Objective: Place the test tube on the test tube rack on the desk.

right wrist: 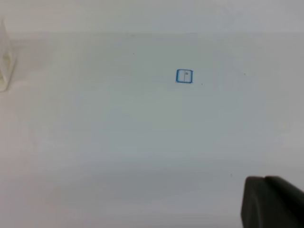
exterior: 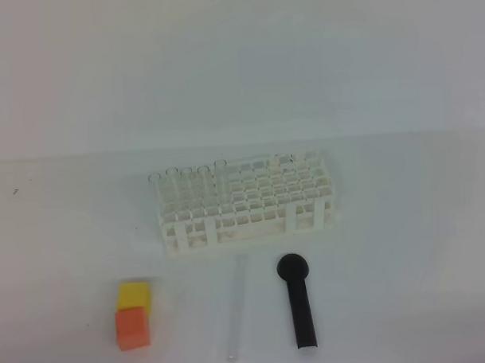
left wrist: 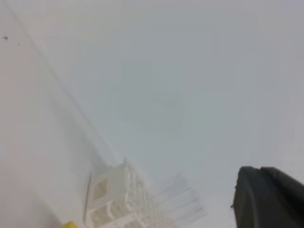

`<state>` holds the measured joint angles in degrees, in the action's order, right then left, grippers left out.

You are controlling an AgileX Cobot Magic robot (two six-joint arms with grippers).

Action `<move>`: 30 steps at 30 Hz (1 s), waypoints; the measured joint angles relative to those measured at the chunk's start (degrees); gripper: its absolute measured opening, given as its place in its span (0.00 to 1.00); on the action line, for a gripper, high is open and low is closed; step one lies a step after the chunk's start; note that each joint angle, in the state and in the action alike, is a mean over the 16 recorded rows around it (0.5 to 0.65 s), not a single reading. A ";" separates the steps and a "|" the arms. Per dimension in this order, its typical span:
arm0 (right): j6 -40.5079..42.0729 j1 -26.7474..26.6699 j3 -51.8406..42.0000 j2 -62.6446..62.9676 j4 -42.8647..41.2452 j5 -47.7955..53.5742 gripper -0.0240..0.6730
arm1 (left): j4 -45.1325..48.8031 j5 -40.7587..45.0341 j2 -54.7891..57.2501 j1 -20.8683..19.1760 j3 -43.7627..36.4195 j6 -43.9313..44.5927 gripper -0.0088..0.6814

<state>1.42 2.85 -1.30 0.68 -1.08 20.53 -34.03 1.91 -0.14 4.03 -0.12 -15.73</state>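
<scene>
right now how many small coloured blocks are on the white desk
2: a yellow foam cube and an orange foam cube touching in front of it, left of the clear glass tube. None seem hidden.

I see a plain white wall [exterior: 238, 62] behind, meeting the white tabletop [exterior: 69, 235] along a faint horizontal seam; light is soft and even, slightly washed out; small blue square mark [right wrist: 184, 76] on the surface at right.

One rack [exterior: 247, 204], two blocks [exterior: 132, 314]
</scene>
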 joint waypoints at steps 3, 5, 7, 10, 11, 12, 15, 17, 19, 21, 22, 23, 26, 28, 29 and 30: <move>0.00 0.00 0.00 0.00 0.00 0.00 0.03 | -5.36 -3.57 0.00 0.00 0.00 -0.56 0.01; 0.00 0.00 0.00 0.00 0.00 0.00 0.03 | -7.40 -4.59 0.00 0.00 0.01 -0.15 0.01; 0.00 0.00 0.00 0.00 0.00 0.00 0.03 | -8.30 -3.82 0.01 0.00 0.15 0.81 0.01; 0.00 0.00 0.00 0.00 0.00 0.00 0.03 | -8.73 -0.41 0.03 0.00 1.16 3.72 0.01; 0.00 0.00 0.00 0.00 0.00 0.00 0.03 | -8.88 0.97 0.04 0.00 1.68 5.07 0.01; 0.00 0.00 0.00 0.00 0.00 0.00 0.03 | -8.97 2.44 0.05 0.00 2.32 6.55 0.01; 0.00 0.00 0.00 0.00 0.00 0.00 0.03 | -8.52 7.58 0.14 0.00 4.97 11.43 0.01; 0.00 0.00 0.00 0.00 0.00 0.00 0.03 | -7.18 11.55 0.66 0.00 7.52 14.91 0.01; 0.00 0.00 0.00 0.00 0.00 0.00 0.03 | -5.20 16.12 1.89 0.00 10.73 18.23 0.01; 0.00 0.00 0.00 0.00 0.00 0.00 0.03 | -3.01 20.93 3.95 0.00 14.53 21.21 0.01; 0.00 0.00 0.00 0.00 0.00 0.00 0.03 | -1.86 23.18 5.36 0.00 16.64 22.54 0.01; 0.00 0.00 0.00 0.00 0.00 0.00 0.03 | -0.67 25.19 7.03 0.00 18.80 23.71 0.01; 0.00 0.00 0.00 0.00 0.00 0.00 0.03 | 3.04 30.85 13.57 0.00 25.44 26.31 0.01; 0.00 0.00 0.00 0.00 0.00 0.00 0.03 | 5.63 34.76 19.06 0.01 30.00 27.69 0.01; 0.00 0.00 0.00 0.00 0.00 0.00 0.03 | 6.89 36.74 22.08 0.06 32.26 28.31 0.01; 0.00 0.00 0.00 0.00 0.00 0.00 0.03 | 8.10 38.71 25.28 0.19 34.50 28.86 0.01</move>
<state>1.42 2.85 -1.30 0.68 -1.08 20.53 -25.93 40.61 25.14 4.22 34.38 13.13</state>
